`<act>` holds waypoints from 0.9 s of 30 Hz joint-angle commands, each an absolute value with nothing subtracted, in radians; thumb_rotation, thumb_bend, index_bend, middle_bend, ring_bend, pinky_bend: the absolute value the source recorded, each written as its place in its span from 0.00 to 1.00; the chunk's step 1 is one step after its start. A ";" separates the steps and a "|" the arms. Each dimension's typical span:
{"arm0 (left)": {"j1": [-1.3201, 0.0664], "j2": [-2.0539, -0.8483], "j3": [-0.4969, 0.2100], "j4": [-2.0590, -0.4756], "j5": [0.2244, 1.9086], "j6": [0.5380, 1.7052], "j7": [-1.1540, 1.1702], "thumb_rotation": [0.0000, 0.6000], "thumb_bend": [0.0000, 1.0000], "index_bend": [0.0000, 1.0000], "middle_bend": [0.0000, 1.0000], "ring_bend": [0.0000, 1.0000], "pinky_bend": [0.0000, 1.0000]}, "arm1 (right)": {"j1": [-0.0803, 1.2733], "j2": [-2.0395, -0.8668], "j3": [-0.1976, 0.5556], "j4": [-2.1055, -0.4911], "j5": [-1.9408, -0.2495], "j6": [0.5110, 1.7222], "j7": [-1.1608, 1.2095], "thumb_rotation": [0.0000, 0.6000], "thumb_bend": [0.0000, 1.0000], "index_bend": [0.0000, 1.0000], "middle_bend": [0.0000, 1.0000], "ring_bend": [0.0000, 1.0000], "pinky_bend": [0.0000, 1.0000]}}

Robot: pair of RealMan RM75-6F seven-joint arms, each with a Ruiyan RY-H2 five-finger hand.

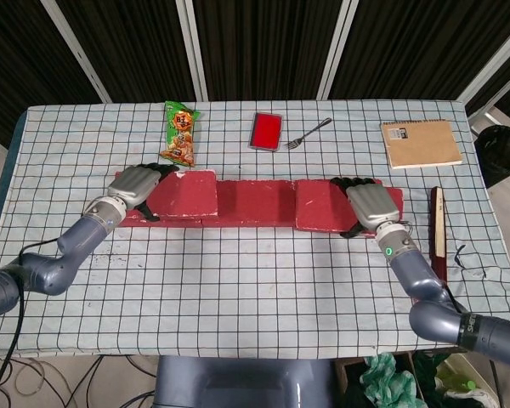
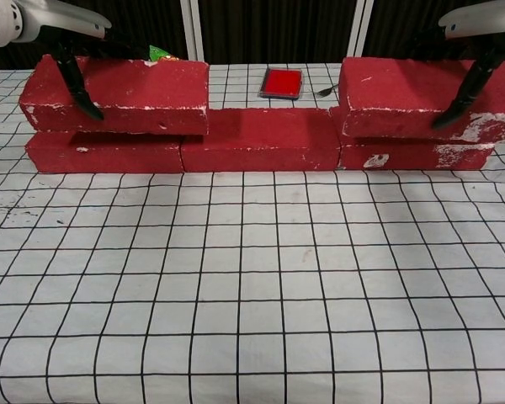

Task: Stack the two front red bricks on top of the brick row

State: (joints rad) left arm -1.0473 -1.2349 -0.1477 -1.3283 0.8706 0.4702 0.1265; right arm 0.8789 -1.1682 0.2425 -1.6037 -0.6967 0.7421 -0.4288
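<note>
Three red bricks form a row (image 1: 255, 202) across the table's middle; in the chest view its bare middle brick (image 2: 257, 139) shows. My left hand (image 1: 136, 185) grips a red brick (image 1: 185, 194) from above, over the row's left end. In the chest view this left brick (image 2: 126, 93) is held just above the row's left brick (image 2: 101, 151), with my left hand (image 2: 50, 18) on top and dark fingers (image 2: 71, 77) down its front. My right hand (image 1: 370, 206) grips the other red brick (image 1: 323, 204). That right brick (image 2: 404, 88) is held just above the row's right end under my right hand (image 2: 480, 17).
Behind the row lie a green snack bag (image 1: 180, 132), a red flat case (image 1: 266, 130) and a fork (image 1: 308, 133). A brown notebook (image 1: 421, 143) is at the back right. A dark long strip (image 1: 438, 225) lies beside my right forearm.
</note>
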 commanded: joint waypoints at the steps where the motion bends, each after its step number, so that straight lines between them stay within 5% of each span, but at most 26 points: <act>1: -1.062 -1.289 -0.165 -1.250 0.895 0.426 0.070 1.00 0.24 0.17 0.19 0.08 0.16 | 0.933 -1.196 0.242 -1.501 -0.681 0.651 -0.396 1.00 0.05 0.20 0.22 0.20 0.19; 12: -1.070 -1.355 -0.216 -1.163 0.990 0.389 -0.040 1.00 0.24 0.17 0.19 0.08 0.16 | 1.010 -1.273 0.244 -1.309 -0.650 0.502 -0.307 1.00 0.05 0.20 0.22 0.21 0.19; 27: -1.114 -1.402 -0.236 -1.116 1.053 0.318 -0.111 1.00 0.24 0.17 0.18 0.07 0.15 | 1.070 -1.306 0.232 -1.296 -0.652 0.491 -0.242 1.00 0.05 0.20 0.22 0.21 0.19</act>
